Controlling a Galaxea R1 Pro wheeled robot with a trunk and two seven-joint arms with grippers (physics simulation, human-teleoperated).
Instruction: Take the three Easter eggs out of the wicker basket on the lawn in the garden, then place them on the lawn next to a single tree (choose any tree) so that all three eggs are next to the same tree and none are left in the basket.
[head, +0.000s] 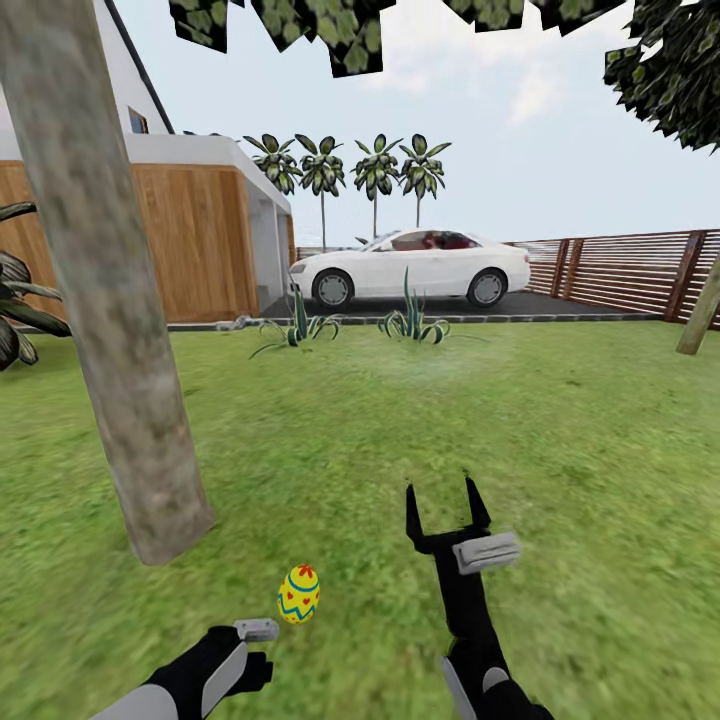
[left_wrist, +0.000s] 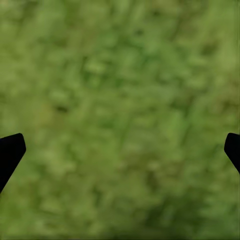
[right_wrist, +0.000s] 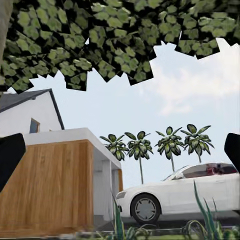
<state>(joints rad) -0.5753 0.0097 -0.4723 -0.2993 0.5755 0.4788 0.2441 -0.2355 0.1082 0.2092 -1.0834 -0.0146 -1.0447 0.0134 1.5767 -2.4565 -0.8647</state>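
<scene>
Easter egg on lawn near tree, right gripper spread empty, left gripper apparently spread too.

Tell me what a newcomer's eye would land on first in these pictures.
First the thick pale tree leaning across the near left of the head view, with one bright yellow Easter egg lying on the lawn close by its foot. Just beside the egg is the left hand, and the right hand is raised with its fingers spread, empty. Far back, a white car stands on the driveway beside the wood-clad house.
</scene>
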